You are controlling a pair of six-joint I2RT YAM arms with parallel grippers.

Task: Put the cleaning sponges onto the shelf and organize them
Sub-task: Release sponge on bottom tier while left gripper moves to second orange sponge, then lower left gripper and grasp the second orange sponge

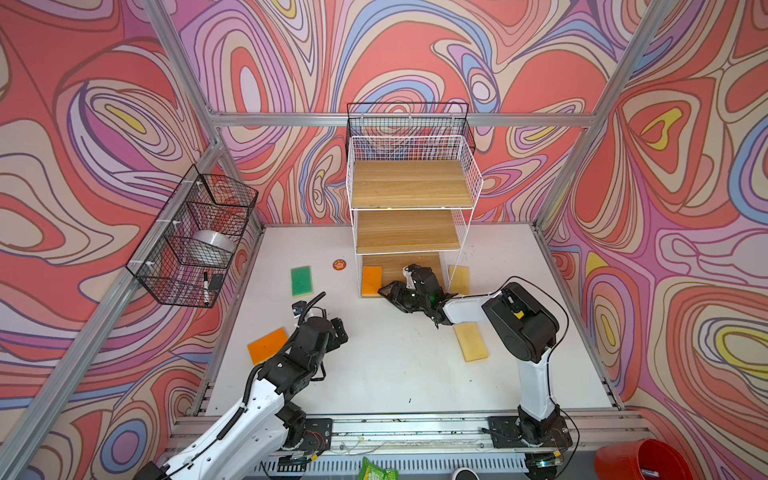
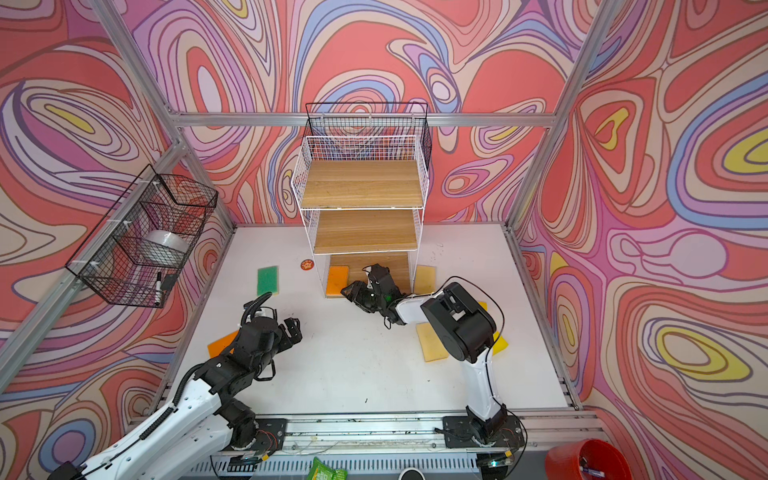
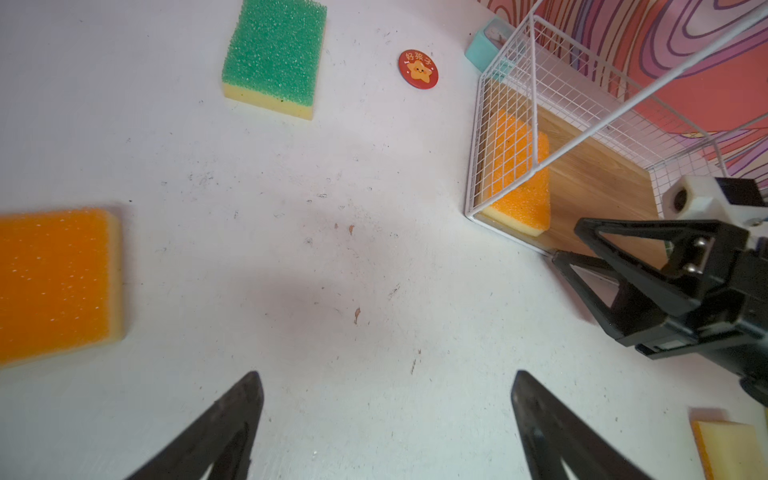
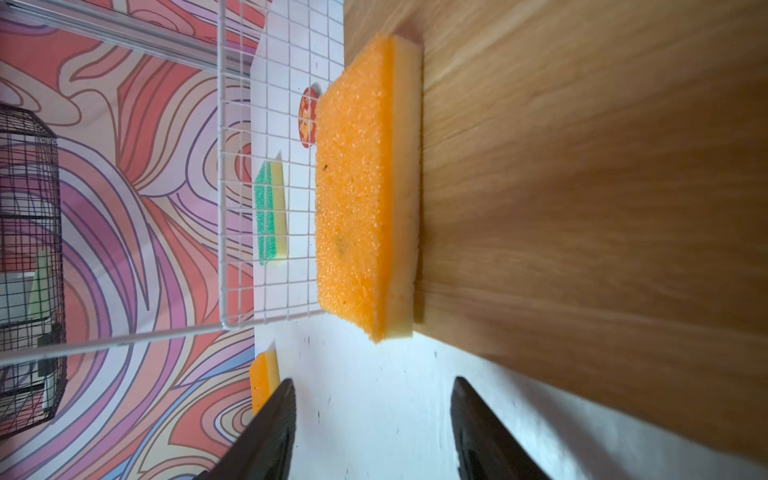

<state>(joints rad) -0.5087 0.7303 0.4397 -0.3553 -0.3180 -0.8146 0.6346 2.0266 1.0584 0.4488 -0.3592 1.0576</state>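
Scene: a white table (image 1: pixel 395 365) with two robot arms, seen from above in both top views.
Shelf: a tall white wire shelf (image 1: pixel 411 183) with three wooden boards stands at the back middle of the table.
Sponge on the shelf: an orange sponge (image 1: pixel 371 280) lies flat on the bottom board, orange side up, just beside the left wire wall, with its near end at the board's front edge.
Right claw: the right claw (image 4: pixel 372 382) sits low at the front of the bottom board. Its jaws are partly apart and hold nothing, and the orange sponge lies just ahead of the tips, not touching them.
Left claw: the left claw (image 3: pixel 386 374) hovers over bare table with its jaws spread wide and nothing between them.
Sponges on the table: a green sponge (image 1: pixel 301 281) lies left of the shelf. A second orange sponge (image 1: pixel 267 345) lies beside the left arm. A pale sponge (image 1: pixel 471 341) lies under the right arm. A second pale sponge (image 1: pixel 459 279) lies just beside the shelf's right side.
Other items: a round disc (image 1: pixel 339 264) lies between the green sponge and the shelf. The black wire baskets (image 1: pixel 195 241) hang on the left frame.
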